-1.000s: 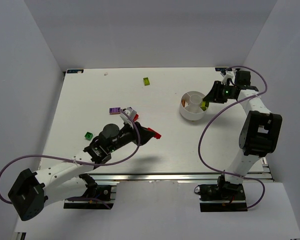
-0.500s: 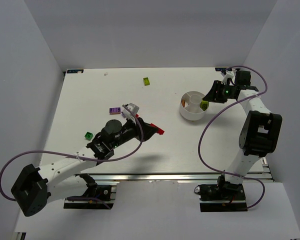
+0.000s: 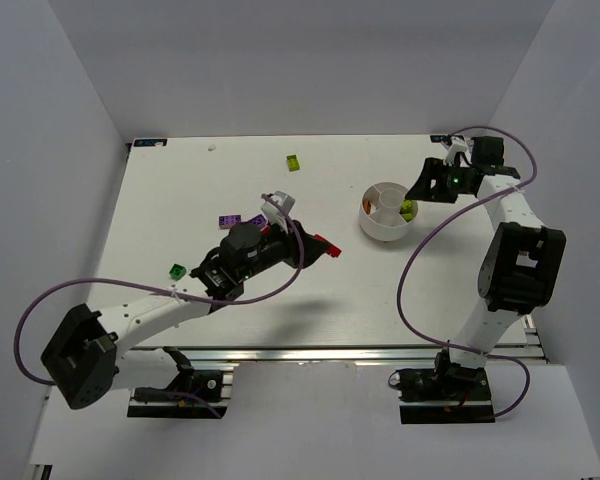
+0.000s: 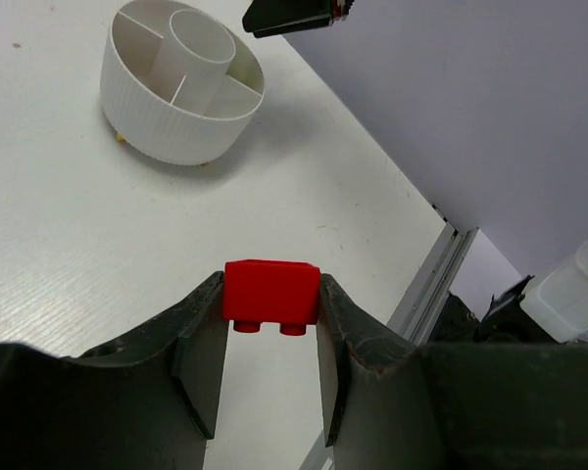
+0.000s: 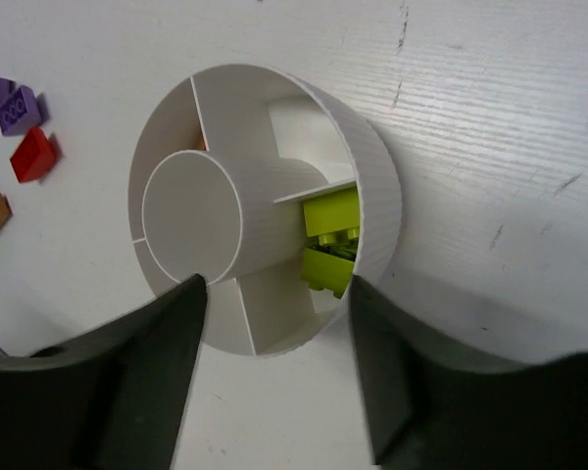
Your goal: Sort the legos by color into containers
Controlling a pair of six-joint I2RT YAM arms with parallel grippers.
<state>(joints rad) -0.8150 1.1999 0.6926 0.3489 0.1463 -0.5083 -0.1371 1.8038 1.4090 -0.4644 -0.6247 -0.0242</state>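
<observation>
My left gripper (image 3: pixel 323 246) is shut on a red brick (image 3: pixel 329 246), held at its fingertips (image 4: pixel 271 292) above the table, left of the white divided bowl (image 3: pixel 371 222). The bowl shows ahead in the left wrist view (image 4: pixel 167 137). My right gripper (image 3: pixel 417 197) is open and empty, just right of the bowl, its jaws spread over the near rim (image 5: pixel 274 289). Two yellow-green bricks (image 5: pixel 333 235) lie in the bowl's right wedge (image 3: pixel 408 209). An orange bit (image 5: pixel 201 145) shows in a far wedge.
On the table lie a yellow-green brick (image 3: pixel 293 162) at the back, a purple brick (image 3: pixel 229 220) and a green brick (image 3: pixel 177 270) beside my left arm. Purple (image 5: pixel 15 106) and red (image 5: pixel 31 155) bricks show at the right wrist view's left edge. The table's front edge rail is in view.
My left gripper has carried the red brick to the right and a little back, closer to the bowl. The right gripper has stayed by the bowl and opened wider.
</observation>
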